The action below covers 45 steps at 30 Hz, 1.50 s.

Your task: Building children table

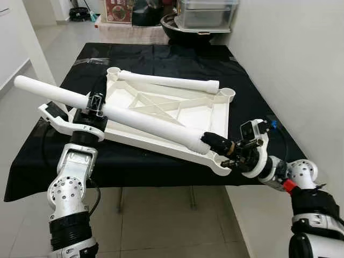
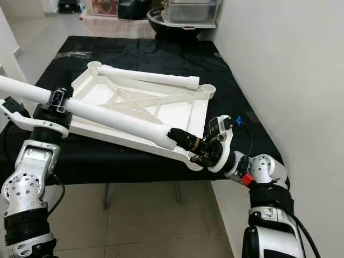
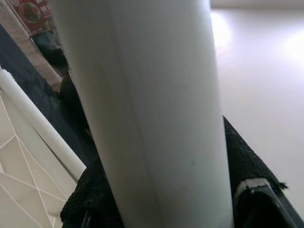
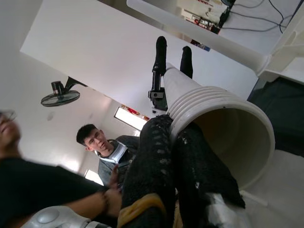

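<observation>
Both grippers carry one white table leg (image 1: 134, 119) slantwise over the upturned tabletop (image 1: 177, 115): the left gripper (image 1: 95, 102) clamps mid-shaft, the right gripper (image 1: 215, 142) pinches the threaded end, apparently by its rim. That rim pinch looks thin (a second leg (image 1: 172, 81) lies behind), so the thread could slip or miss the corner socket (image 1: 221, 167) if the arms twist unevenly.

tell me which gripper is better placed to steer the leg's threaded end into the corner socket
Right. The right gripper holds the table leg at its threaded end, beside the tabletop's near corner socket; the left gripper grips mid-leg.
</observation>
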### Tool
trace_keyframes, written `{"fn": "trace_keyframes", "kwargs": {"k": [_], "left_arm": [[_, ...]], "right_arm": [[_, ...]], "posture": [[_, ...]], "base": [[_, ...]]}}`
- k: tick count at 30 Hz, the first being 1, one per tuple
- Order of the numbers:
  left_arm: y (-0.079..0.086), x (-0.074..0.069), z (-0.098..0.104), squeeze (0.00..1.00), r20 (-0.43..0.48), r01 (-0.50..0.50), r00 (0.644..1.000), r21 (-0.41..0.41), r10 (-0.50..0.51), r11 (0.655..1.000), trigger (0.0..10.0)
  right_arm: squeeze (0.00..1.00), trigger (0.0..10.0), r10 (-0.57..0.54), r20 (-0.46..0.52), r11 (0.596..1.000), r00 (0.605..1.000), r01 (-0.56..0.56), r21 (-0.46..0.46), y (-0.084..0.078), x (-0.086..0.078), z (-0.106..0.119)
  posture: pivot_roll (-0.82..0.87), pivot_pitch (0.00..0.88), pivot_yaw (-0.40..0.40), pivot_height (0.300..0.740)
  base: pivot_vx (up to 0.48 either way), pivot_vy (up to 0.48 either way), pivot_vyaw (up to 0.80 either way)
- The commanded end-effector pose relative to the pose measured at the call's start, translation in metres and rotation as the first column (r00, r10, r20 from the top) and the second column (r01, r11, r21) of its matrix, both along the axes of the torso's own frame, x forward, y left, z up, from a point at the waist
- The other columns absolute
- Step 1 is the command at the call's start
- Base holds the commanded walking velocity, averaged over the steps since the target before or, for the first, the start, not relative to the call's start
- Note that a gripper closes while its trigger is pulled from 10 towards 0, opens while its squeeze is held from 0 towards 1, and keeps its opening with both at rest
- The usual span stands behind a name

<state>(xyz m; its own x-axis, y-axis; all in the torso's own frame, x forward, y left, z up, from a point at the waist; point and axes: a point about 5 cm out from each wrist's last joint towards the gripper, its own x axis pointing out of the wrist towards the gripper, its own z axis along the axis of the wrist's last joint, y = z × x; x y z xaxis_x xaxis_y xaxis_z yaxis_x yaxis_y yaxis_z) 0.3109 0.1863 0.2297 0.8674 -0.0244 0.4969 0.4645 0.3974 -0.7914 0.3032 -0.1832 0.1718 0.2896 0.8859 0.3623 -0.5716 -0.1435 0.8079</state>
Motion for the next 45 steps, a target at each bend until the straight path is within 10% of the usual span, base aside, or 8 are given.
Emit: {"fn": "trace_keyframes", "kwargs": {"k": [1, 3, 4, 16, 29, 30, 37, 45], "left_arm": [[-0.006, 0.001, 0.002, 0.00, -0.012, -0.007, 1.000, 0.026, 0.007, 1.000, 0.0], [-0.007, 0.001, 0.003, 0.00, -0.008, -0.004, 1.000, 0.033, 0.004, 0.999, 0.0], [-0.007, 0.000, 0.004, 0.00, -0.008, -0.003, 1.000, 0.035, 0.003, 0.999, 0.0], [-0.009, 0.001, 0.008, 0.00, -0.002, -0.006, 1.000, 0.037, 0.006, 0.999, 0.0], [-0.015, 0.003, 0.002, 0.00, -0.046, -0.003, 0.999, 0.046, 0.005, 0.999, 0.0], [-0.014, 0.003, 0.001, 0.00, -0.054, -0.013, 0.998, 0.042, 0.015, 0.999, 0.0], [-0.016, 0.003, 0.001, 0.00, -0.055, -0.005, 0.998, 0.070, 0.009, 0.998, 0.0], [-0.016, 0.003, 0.007, 0.00, -0.039, 0.018, 0.999, 0.137, -0.013, 0.990, 0.0]], "right_arm": [[0.00, 10.0, 0.036, 0.049, 0.999, 0.998, -0.036, -0.001, 0.011, -0.001, 0.005], [0.00, 10.0, 0.038, 0.057, 0.999, 0.998, -0.038, 0.002, 0.013, -0.003, 0.005], [1.00, 10.0, 0.041, 0.068, 0.999, 0.997, -0.042, 0.004, 0.013, -0.004, 0.005], [1.00, 10.0, 0.040, 0.065, 0.999, 0.997, -0.038, -0.025, 0.014, -0.006, -0.001], [1.00, 10.0, -0.015, 0.002, 0.959, 1.000, 0.015, -0.282, 0.011, -0.008, -0.041], [0.00, 10.0, -0.030, 0.001, 0.950, 1.000, 0.029, -0.310, 0.011, -0.007, -0.045], [0.00, 10.0, -0.015, 0.018, 0.936, 1.000, 0.020, -0.351, 0.000, -0.011, -0.051], [0.00, 10.0, -0.047, 0.054, 0.821, 0.997, 0.069, -0.567, -0.020, -0.009, -0.073]], "posture": [[0.05, 0.077, -0.080, 0.740], [0.05, 0.077, -0.079, 0.740], [0.05, 0.078, -0.078, 0.740], [0.05, 0.088, -0.075, 0.740], [0.05, 0.092, -0.073, 0.740], [0.05, 0.092, -0.073, 0.740], [0.05, 0.090, -0.074, 0.740], [0.06, 0.077, -0.074, 0.740]], "base": [[0.000, 0.000, 0.00], [0.000, 0.000, 0.00], [0.000, 0.000, 0.00], [0.000, 0.000, 0.00], [0.000, 0.000, 0.00], [0.000, 0.000, 0.00], [0.000, 0.000, 0.00], [0.000, 0.000, 0.00]]}}
